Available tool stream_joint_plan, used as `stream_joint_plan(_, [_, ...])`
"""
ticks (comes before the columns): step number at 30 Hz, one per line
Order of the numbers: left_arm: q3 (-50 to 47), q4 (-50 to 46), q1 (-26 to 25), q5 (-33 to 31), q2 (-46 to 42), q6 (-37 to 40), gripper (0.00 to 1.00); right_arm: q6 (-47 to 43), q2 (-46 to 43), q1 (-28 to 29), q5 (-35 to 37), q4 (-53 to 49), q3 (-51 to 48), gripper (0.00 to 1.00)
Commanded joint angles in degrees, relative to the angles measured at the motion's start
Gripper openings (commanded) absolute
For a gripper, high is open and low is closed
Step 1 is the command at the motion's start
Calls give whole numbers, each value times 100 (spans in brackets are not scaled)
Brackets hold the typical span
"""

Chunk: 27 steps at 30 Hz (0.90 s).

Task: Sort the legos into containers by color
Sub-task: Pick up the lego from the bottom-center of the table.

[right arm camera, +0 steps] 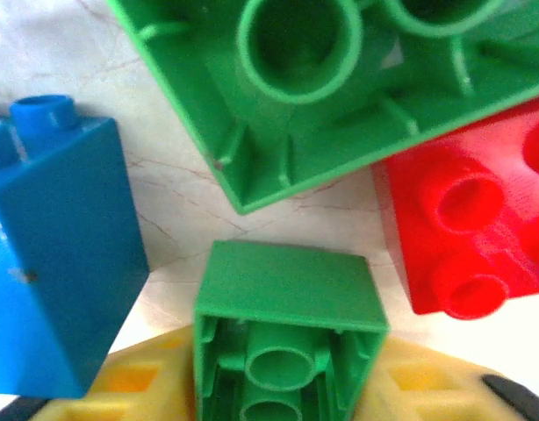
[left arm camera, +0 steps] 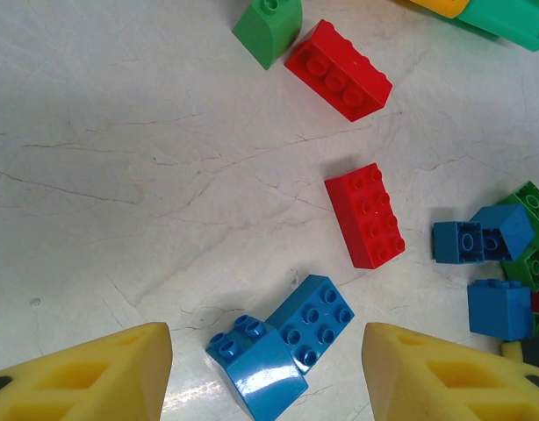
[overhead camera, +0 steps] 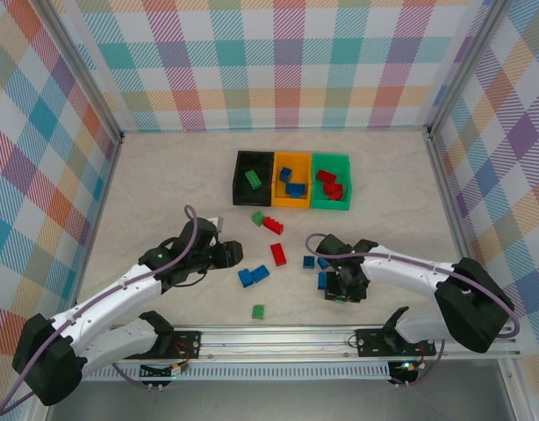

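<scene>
Right gripper (right arm camera: 287, 384) of mine clenched on a small green plastic lego brick (right arm camera: 287, 289), beside a blue brick (right arm camera: 59, 254) and a red brick (right arm camera: 463, 237). My left gripper (left arm camera: 268, 368) is released, fingers wide over two touching blue studded bricks (left arm camera: 287, 338). Farther, two red oblong bricks (left arm camera: 364, 215). Farthest, joined black bin (overhead camera: 238, 175), orange bin (overhead camera: 291, 203) and green bin (overhead camera: 331, 206) hold green, blue and red legos.

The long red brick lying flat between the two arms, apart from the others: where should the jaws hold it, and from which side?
Best from above, I think: jaws on the two long side walls of the red brick, across its short width. It lies flat, studs up, and the table is bare along both long sides.
</scene>
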Motion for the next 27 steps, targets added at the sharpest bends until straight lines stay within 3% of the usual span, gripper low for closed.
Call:
stream_joint_plan(1, [-48,86,-32,-13,-49,-119,59,-158,155,93,-252,899,12,34])
stream_joint_plan(6, [-52,116,-65,-12,-46,-176,59,-172,-20,161,-249,751,112,26])
stream_joint_plan(19, [-84,84,-84,-145,25,-325,59,-542,-1052,165,70,-88,911,25])
stream_joint_plan(23, [-79,112,-93,-133,61,-482,59,-812,-919,161,-46,459,1273,25])
stream_joint_plan(27, [-14,63,-124,-87,205,-639,59,-1236,-179,165,-142,742,2120,26])
